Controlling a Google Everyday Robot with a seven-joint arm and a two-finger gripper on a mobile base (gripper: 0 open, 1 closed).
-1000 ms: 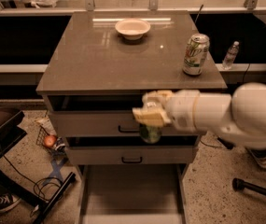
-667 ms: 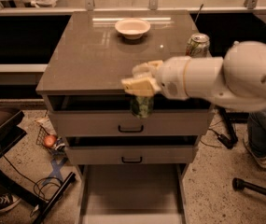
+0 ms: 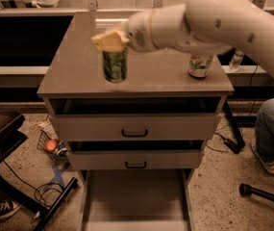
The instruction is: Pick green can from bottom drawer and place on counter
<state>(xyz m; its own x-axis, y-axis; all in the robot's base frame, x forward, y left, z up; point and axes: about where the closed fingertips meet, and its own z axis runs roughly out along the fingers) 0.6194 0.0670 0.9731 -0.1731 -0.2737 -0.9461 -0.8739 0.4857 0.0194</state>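
My gripper is shut on the green can, a dark green can with mottled sides, gripped by its top. The can hangs upright over the front left part of the counter; whether its base touches the surface cannot be told. My white arm reaches in from the upper right. The bottom drawer is pulled open below, and its flat floor shows bare.
A larger pale silver-and-green can stands on the right side of the counter, partly behind my arm. The top drawer is slightly open. A person's leg is at the right. Cables and a small basket lie on the floor at left.
My gripper has carried the green can up from in front of the top drawer and leftward over the counter. The white bowl at the back is now hidden behind my arm.
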